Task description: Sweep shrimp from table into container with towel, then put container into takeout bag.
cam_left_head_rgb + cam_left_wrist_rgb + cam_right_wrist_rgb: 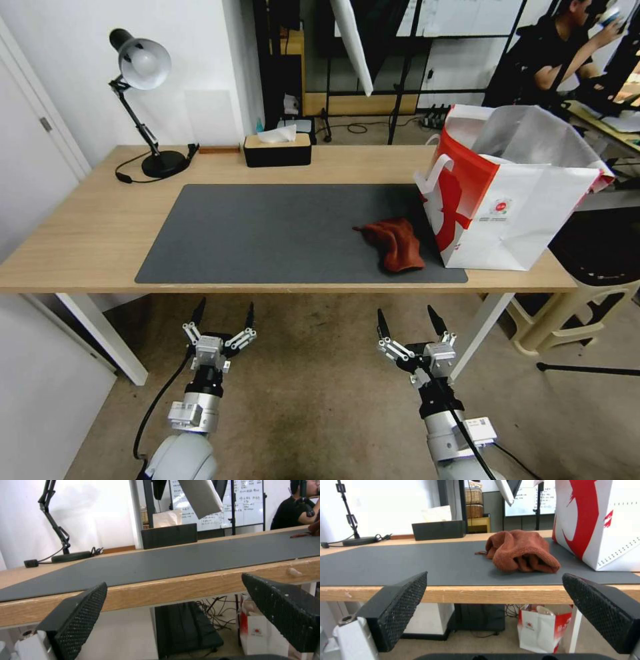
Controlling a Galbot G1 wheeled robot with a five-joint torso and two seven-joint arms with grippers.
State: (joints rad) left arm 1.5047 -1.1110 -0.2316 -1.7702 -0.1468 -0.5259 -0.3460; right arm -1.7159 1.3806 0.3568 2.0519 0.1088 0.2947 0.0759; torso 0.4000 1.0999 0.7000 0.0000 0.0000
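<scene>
2 Claws Parked in Front of Table Edge

Left claw (223, 313) and right claw (408, 318) are held spread wide in front of the table (80, 240) front edge. Towel (395, 243) lies crumpled on the grey mat (267, 233), just beside the upright takeout bag (513, 200).

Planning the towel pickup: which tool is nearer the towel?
Right. The right tool is held in front of the table edge, almost straight before the towel; the left tool is farther left.
</scene>
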